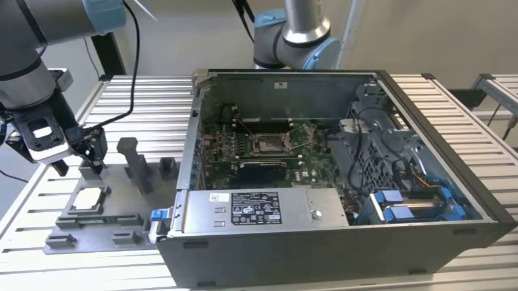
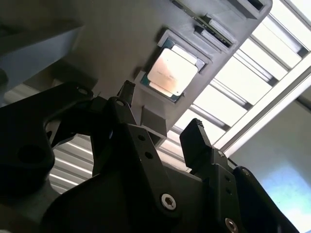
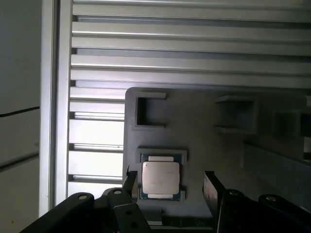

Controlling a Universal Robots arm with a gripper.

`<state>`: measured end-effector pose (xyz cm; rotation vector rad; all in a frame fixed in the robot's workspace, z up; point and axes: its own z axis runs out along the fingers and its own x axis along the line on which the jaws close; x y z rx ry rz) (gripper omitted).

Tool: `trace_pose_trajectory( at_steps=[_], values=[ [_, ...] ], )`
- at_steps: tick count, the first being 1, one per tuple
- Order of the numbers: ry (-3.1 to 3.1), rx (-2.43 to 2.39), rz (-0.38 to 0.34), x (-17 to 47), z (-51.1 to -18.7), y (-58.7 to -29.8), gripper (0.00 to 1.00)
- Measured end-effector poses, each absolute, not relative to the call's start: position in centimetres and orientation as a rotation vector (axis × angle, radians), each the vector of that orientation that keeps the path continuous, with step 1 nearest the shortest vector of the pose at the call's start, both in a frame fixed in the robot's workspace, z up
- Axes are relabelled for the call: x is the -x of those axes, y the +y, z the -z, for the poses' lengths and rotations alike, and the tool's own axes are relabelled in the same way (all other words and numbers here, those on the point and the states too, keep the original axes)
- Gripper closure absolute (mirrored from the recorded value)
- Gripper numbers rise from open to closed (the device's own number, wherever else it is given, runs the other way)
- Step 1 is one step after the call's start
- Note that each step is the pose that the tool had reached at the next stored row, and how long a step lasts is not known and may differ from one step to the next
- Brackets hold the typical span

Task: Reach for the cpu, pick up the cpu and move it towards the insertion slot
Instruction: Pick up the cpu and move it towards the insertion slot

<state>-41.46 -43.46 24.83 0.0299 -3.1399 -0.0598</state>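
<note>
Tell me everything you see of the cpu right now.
The cpu is a thin, flat square plate, silvery metal top with a greenish edge. It lies flat, seated in a square recess of the grey fixture plate beside the computer case. The open pincer hangs above it, not touching.

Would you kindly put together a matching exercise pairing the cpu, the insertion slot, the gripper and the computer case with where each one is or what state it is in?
Things:
1. cpu
2. insertion slot
3. gripper
4. computer case

Places or states:
A. side open, lying on the slatted table
B. fingers apart, holding nothing, above the grey fixture plate
C. resting in a recess of the grey fixture plate
D. on the green board inside the case

Pairs: 1-C, 2-D, 3-B, 4-A.
</note>
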Motion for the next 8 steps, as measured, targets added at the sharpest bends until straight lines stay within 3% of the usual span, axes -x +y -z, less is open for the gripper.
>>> trace_pose_trajectory(
  at_steps=[8],
  values=[
    [-3.14, -0.03, 0.06, 41.46, -24.07, -43.46, 0.0]
  ],
)
